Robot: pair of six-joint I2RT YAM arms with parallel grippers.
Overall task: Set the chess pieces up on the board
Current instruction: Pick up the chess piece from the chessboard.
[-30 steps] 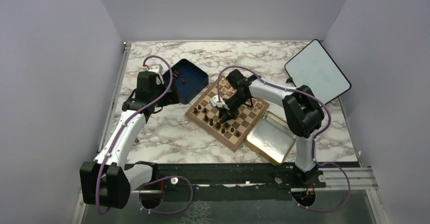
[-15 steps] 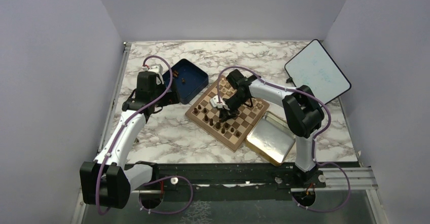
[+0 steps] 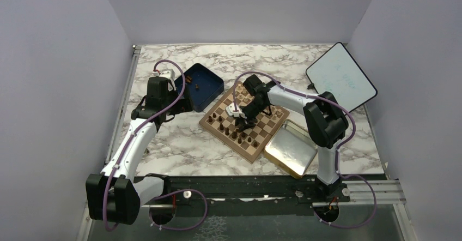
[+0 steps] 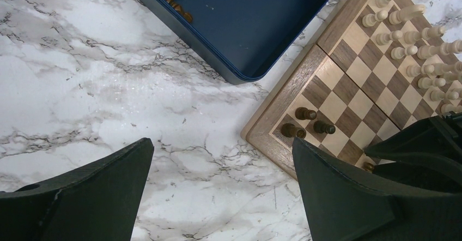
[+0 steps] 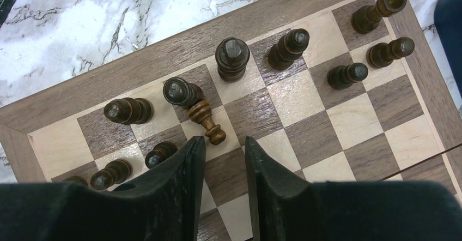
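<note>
Hardly anything has shifted in the last second. Most dark chess pieces (image 5: 231, 58) stand on the board (image 5: 354, 124), but a toppled piece (image 5: 206, 120) lies among them, and a few wait in the blue box (image 4: 261, 28). My right gripper (image 5: 223, 145) hovers low at the toppled piece, jaws slightly parted, empty. My left gripper (image 4: 222, 154) hangs wide open beside the box.

The board (image 3: 271, 122), a dark blue box (image 3: 210, 83), a gold-rimmed tray (image 3: 291, 148) and a white tablet (image 3: 340, 77) are being carried by the marble table (image 3: 180, 143).
</note>
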